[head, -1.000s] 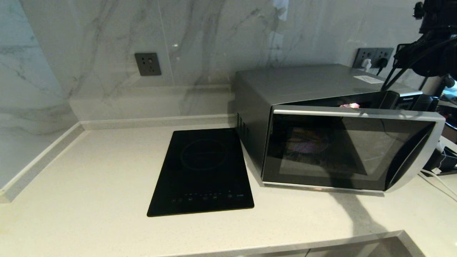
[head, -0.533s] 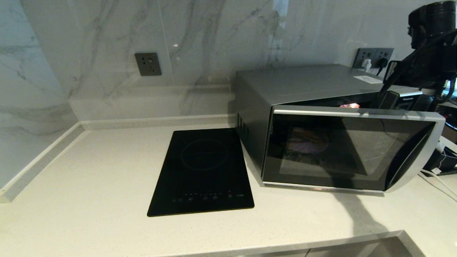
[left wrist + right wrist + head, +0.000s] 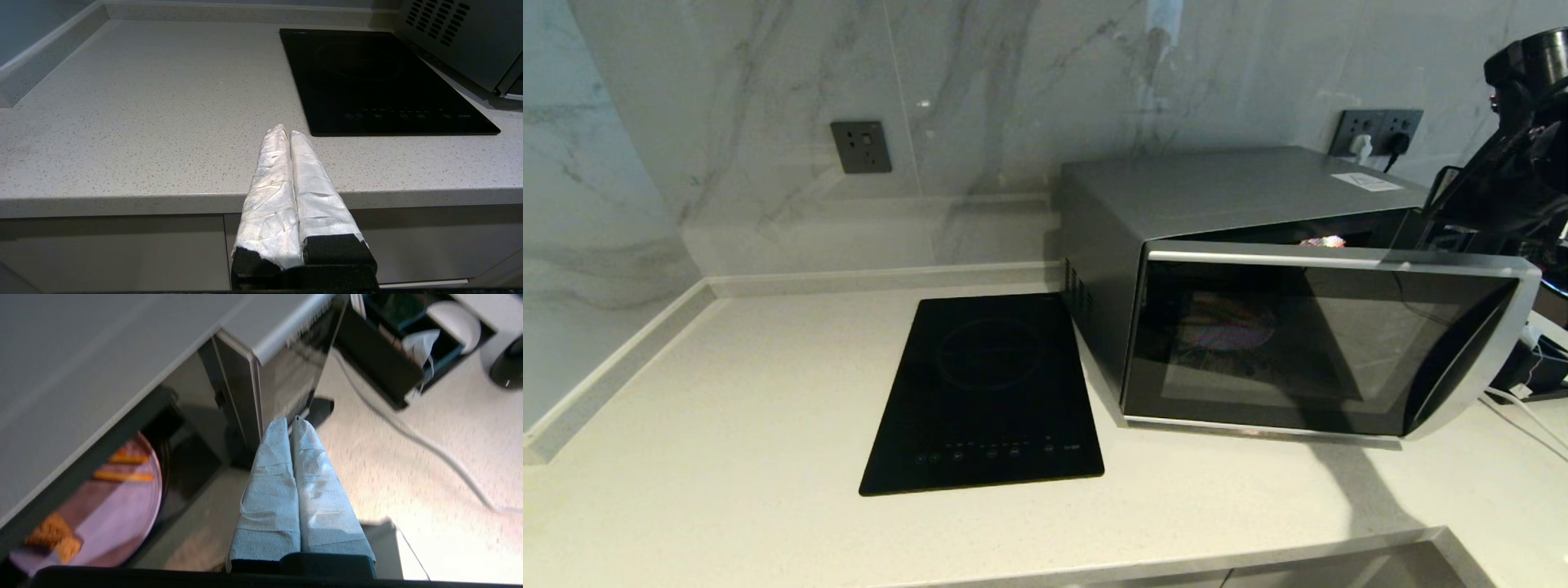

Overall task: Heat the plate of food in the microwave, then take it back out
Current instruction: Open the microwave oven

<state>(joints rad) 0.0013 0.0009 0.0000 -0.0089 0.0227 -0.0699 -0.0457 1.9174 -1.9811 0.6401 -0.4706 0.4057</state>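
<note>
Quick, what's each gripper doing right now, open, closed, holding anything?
Left gripper: closed, empty, at the counter's front edge.
Right gripper: closed, empty, beside the microwave door.

The robot's black right arm (image 3: 1515, 175) has moved. Before, it was up high behind the big silver-grey box microwave (image 3: 1225, 204), near the top corner. Now it sits lower and further right, just beside the microwave's right end, and it has turned.

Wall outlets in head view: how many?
2. One grey outlet on the wall behind the hob; one outlet plate with plugs behind the microwave. Others may be hidden.
</note>
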